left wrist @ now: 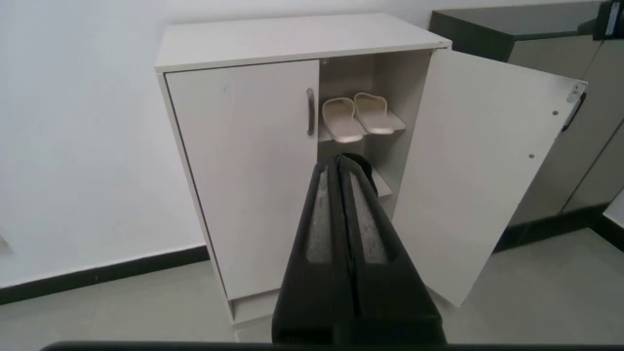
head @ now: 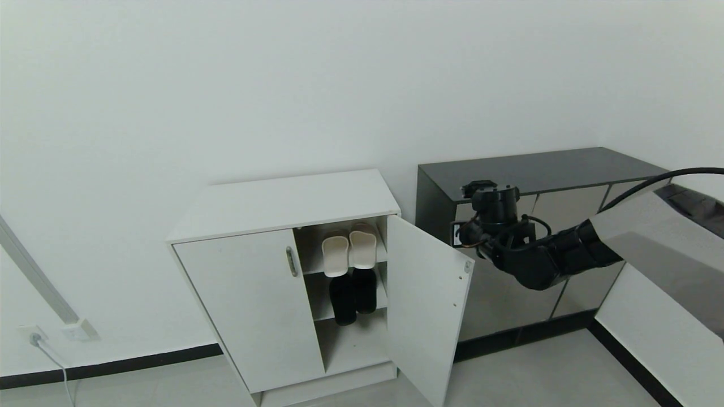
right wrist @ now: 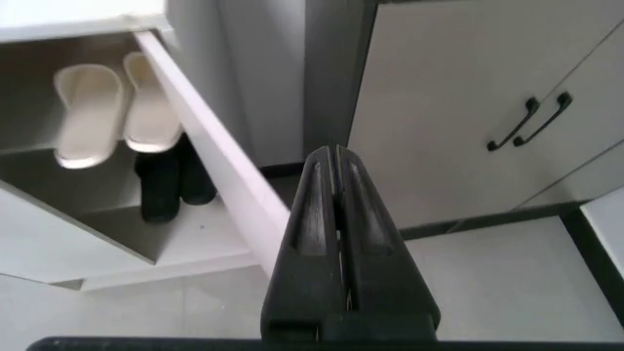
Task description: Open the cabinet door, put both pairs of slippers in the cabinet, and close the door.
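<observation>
Both pairs are inside the cabinet [head: 283, 203]: the white slippers [head: 349, 252] lie side by side on its upper shelf and the black slippers [head: 353, 294] on the shelf just below, behind the open half. What is left of the task, by my reading, is closing the door. The cabinet's right door [head: 424, 305] stands swung wide, while its left door [head: 254, 305] is closed.

The first risk sits on those shelves. Both pairs seem to reach the front edge of their shelves, the black pair perhaps a little over it. A door swung hard could catch them and stop short of shutting, or knock a slipper to the floor.

The right gripper [right wrist: 338, 156] is clenched on nothing and sits by the free edge of the open door, on the side away from the cabinet's inside. I cannot tell whether it touches the panel. A push from closed fingers has no hold, so it could slide off the thin edge. A quick shove might also let the door bounce back open.

The dark sideboard [head: 537, 169] stands just beside the cabinet on the door's side, so the right arm has little room between the two and could strike it.

The left gripper [left wrist: 339, 166], also clenched and empty, hangs well back from the cabinet, clear of the closing door.
</observation>
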`<state>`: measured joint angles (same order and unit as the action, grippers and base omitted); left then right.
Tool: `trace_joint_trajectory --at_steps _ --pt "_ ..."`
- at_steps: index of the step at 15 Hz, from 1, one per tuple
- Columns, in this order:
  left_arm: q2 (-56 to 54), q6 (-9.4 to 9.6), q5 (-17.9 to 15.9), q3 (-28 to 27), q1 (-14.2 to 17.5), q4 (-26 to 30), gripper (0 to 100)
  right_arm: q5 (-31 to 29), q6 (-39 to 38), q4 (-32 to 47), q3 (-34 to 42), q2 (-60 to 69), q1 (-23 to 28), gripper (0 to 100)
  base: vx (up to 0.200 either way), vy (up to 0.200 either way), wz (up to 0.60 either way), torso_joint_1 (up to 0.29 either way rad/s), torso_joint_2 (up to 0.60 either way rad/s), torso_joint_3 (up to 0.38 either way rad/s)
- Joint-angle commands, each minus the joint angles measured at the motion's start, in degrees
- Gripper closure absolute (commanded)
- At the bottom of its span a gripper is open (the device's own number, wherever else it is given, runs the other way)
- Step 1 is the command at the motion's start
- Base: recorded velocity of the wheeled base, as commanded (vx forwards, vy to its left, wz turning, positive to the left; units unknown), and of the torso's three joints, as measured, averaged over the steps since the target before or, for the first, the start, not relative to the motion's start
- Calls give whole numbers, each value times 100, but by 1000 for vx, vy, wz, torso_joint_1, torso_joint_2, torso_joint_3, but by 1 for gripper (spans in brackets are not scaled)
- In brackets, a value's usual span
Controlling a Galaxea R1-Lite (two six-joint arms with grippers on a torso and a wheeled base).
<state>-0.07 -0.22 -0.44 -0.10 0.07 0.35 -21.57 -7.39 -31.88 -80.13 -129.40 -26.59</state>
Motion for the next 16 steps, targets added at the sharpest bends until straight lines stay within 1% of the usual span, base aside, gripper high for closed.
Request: trace_joint_trajectory --at_steps 1,10,14,16 --pt "7 -4 0 1 1 0 100 30 -8 -3 -82 -322 66 100 0 0 0 0 0 0" --pt "7 -4 9 1 1 0 100 65 -17 6 -64 -542 40 100 0 0 0 0 0 0" --pt "7 -4 0 1 1 0 100 65 -26 129 -38 -533 -119 100 0 0 0 0 0 0" --pt "7 -13 9 1 1 0 100 30 -26 129 24 -463 -286 100 0 0 0 0 0 0"
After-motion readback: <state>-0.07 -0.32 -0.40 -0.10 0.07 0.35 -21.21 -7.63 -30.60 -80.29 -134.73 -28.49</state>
